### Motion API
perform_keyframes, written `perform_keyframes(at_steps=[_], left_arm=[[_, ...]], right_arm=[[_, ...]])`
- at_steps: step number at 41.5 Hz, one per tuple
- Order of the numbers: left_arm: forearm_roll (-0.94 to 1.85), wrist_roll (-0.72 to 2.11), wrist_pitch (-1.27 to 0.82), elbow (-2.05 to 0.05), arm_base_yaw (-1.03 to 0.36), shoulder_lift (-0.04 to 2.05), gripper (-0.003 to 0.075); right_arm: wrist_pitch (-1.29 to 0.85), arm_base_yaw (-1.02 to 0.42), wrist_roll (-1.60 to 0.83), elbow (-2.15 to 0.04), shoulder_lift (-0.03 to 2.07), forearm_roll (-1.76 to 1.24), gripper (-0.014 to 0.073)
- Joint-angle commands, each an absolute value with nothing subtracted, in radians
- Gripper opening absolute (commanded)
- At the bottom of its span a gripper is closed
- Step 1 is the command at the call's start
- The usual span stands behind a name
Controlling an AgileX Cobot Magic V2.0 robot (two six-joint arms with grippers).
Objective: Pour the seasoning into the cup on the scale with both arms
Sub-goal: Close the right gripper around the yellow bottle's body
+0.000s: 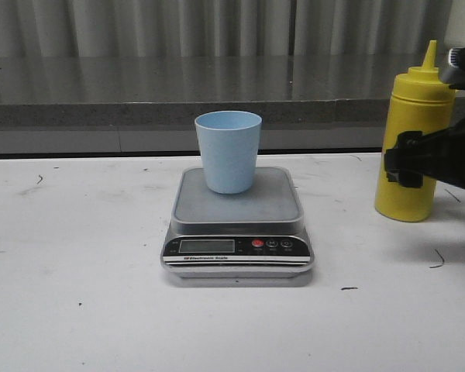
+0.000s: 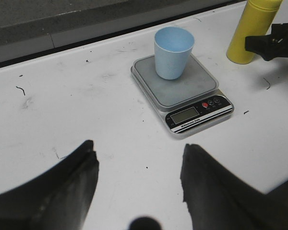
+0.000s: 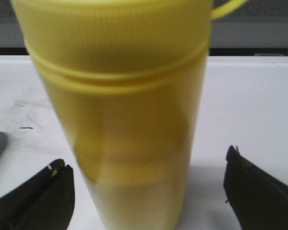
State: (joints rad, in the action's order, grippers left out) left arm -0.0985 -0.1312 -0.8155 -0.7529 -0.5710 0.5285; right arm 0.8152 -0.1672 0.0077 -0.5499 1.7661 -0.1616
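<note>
Seasoning [image 1: 409, 147] is seen upright on the white table [image 1: 77, 310], to the right of the scale [image 1: 238, 232] and well apart from it. In the right wrist view the bottle [image 3: 129, 120] is framed between the two dark fingers [image 3: 43, 196] of the right gripper [image 1: 418, 159], which are spread wide on either side of its lower body. A gap is seen between each finger and the plastic, so nothing is gripped. In the front view the gripper's black parts are seen across the bottle's middle.

The bottle is a tall, smooth yellow plastic cylinder with a ridged band below the shoulder and a pointed nozzle. Its long axis is vertical, and the nozzle is pointed straight up.

The cup [image 1: 228, 151] is a pale blue, matte, tapered tumbler. It is set upright, mouth up, on the rear part of the scale's platform. The platform is a flat, rounded-square grey plate, and a black panel with a display and a red button is carried on the front edge.

The left gripper [image 2: 139, 187] is held high over the table, with the scale ahead of it. Its fingers [image 2: 72, 187] are parted partway, and nothing is held between them.
</note>
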Motion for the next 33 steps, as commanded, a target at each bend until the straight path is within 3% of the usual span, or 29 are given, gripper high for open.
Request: perform_keyframes(at_steps=[1, 14, 18, 24, 33], left_arm=[[-0.095, -0.142, -0.737, -0.780, -0.572, 0.533, 0.0386], [-0.095, -0.142, -0.737, -0.780, -0.572, 0.533, 0.0386], [-0.095, -0.142, -0.737, -0.780, -0.572, 0.533, 0.0386], [-0.095, -0.142, -0.737, -0.780, -0.572, 0.533, 0.0386], [-0.095, -0.142, -0.737, -0.780, -0.572, 0.533, 0.0386]], right_arm=[[0.905, -0.167, 0.010, -0.616, 1.764, -0.131, 0.0646], [0.910, -0.166, 0.010, -0.712, 1.855, -0.131, 0.0631], [0.913, -0.166, 0.010, -0.714, 1.857, -0.131, 0.0540], [0.921, -0.166, 0.009, -0.714, 1.854, -0.128, 0.0332], [0.774, -0.166, 0.007, -0.714, 1.753, -0.024, 0.0310]])
